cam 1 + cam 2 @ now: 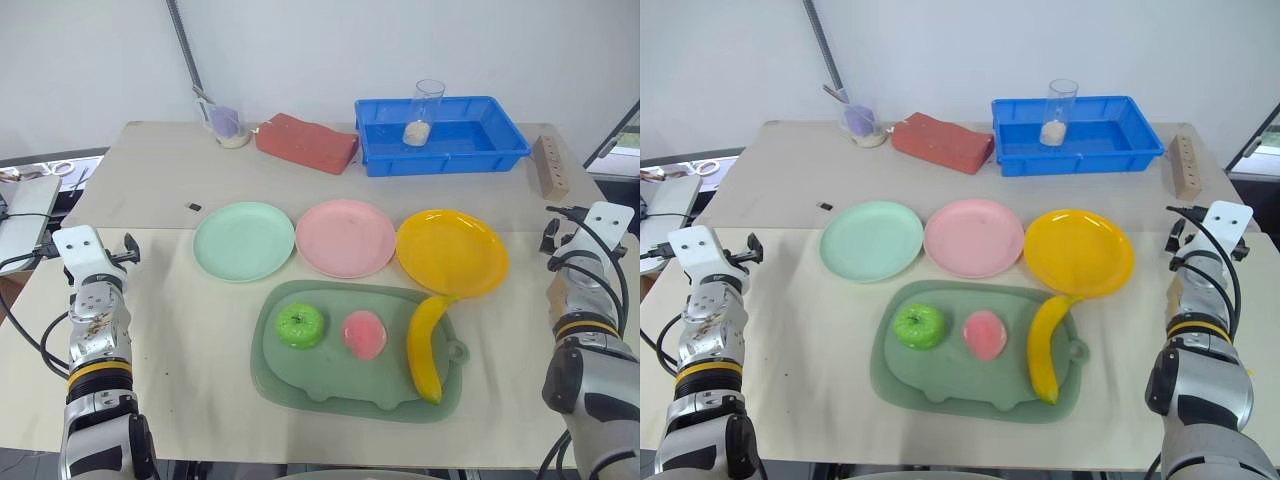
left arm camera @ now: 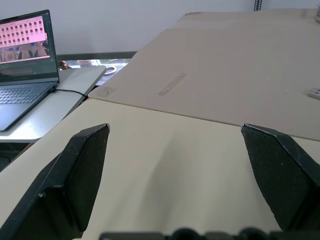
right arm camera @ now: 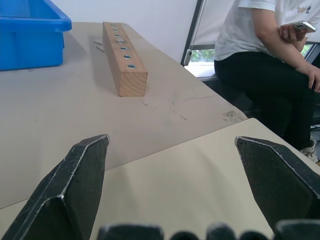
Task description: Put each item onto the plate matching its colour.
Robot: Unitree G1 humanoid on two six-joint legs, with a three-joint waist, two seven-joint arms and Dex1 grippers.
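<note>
Three toy fruits lie on a sage-green tray [image 1: 290,385] near the table's front: a green apple [image 1: 299,326] on the left, a pink peach [image 1: 364,334] in the middle, a yellow banana [image 1: 428,345] on the right. Just behind the tray stand three plates in a row: mint green plate [image 1: 244,240], pink plate [image 1: 345,237], yellow plate [image 1: 452,250]. The banana's tip reaches the yellow plate's rim. My left gripper [image 2: 173,130] is open over bare table at the far left side. My right gripper [image 3: 170,140] is open at the far right side, holding nothing.
At the back stand a blue bin [image 1: 450,160] with a clear glass [image 1: 425,112] in it, a red brick [image 1: 306,142] and a small cup [image 1: 228,125]. A wooden block [image 1: 551,166] lies back right. A laptop [image 2: 25,75] sits off the left; a person [image 3: 270,65] sits off the right.
</note>
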